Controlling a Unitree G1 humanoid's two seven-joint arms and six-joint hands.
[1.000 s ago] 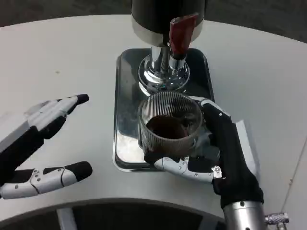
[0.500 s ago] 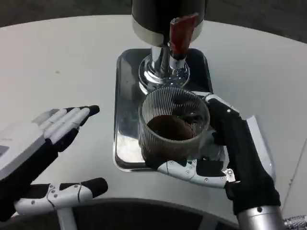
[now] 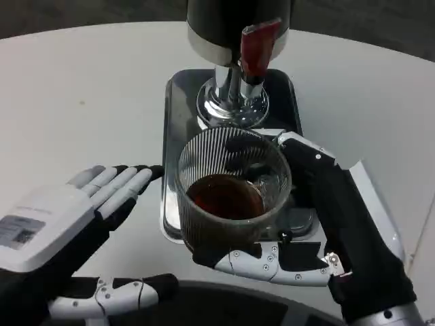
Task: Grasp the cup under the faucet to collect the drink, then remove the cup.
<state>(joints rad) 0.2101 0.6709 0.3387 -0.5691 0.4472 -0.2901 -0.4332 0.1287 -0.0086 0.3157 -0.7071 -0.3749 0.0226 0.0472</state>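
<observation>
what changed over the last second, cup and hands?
The right hand, gripping the ribbed clear glass cup of dark drink, drew it away from the red-handled steel dispenser, toward the robot. The open left hand moved toward the cup. Dispenser and steel tray stayed put.

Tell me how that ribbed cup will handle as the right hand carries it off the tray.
The cup looks like clear ribbed glass, so probably rigid and breakable. The dark drink fills only its lower part, so a tilt likely sloshes before spilling. The right hand wraps it; the ribs may aid grip.
</observation>
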